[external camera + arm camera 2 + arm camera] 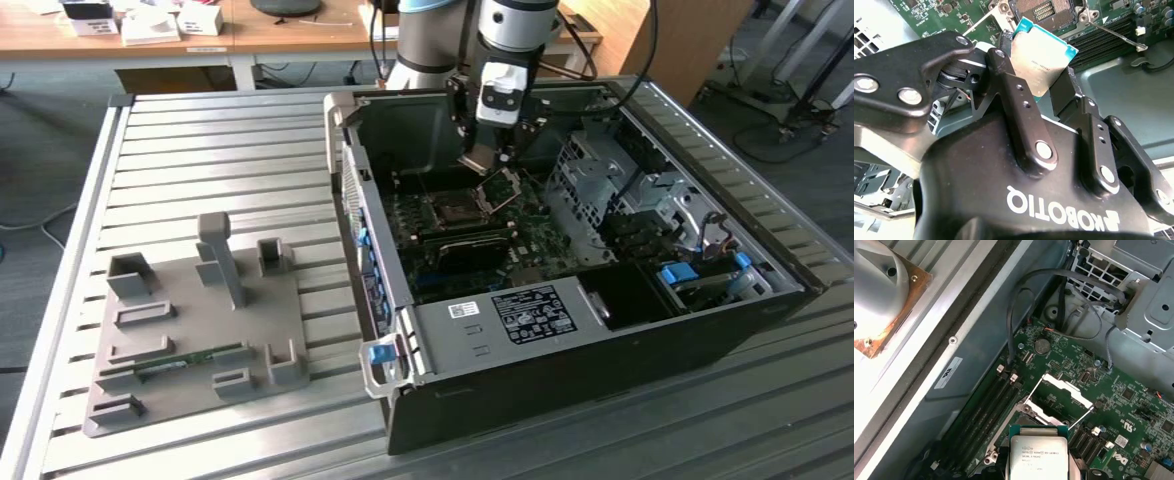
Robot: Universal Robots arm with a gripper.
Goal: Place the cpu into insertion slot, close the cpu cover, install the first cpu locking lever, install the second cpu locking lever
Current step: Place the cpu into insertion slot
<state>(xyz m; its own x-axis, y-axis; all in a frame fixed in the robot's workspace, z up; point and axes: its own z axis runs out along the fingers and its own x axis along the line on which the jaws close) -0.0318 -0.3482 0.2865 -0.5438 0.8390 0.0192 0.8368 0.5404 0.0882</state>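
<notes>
"Fingers first: what have they got?"

"The black two-fingered gripper (1034,65) has its fingers (1010,92) drawn in narrow on the cpu (1043,57), a small flat square chip with a silver-grey metal top and a green rim. They pinch it by two opposite edges. I'd judge that is so its underside is touched by nothing and can go down flat."

"Where is it against the insertion slot?"

"Apart from it, not seated. The insertion slot (1046,12), a square dark recess in a silver metal frame, lies bare just beyond the chip's far edge in the second wrist view. Whether the chip is squarely over the slot I cannot tell."

"Why is the slot open like that?"

"The cpu cover (1066,389), a thin silvery metal frame plate, stands swung up at the slot's far side, so the recess is clear from above. The two thin wire locking levers (1031,390) angle up on either side of the slot, unlatched, as I think they must be for the cover to lift."

"And the approach?"

"From above the slot: the open dark computer case (641,360) lies on its side, so the slot faces up. By my reading the first step is in hand, and none of the four is done."
</notes>
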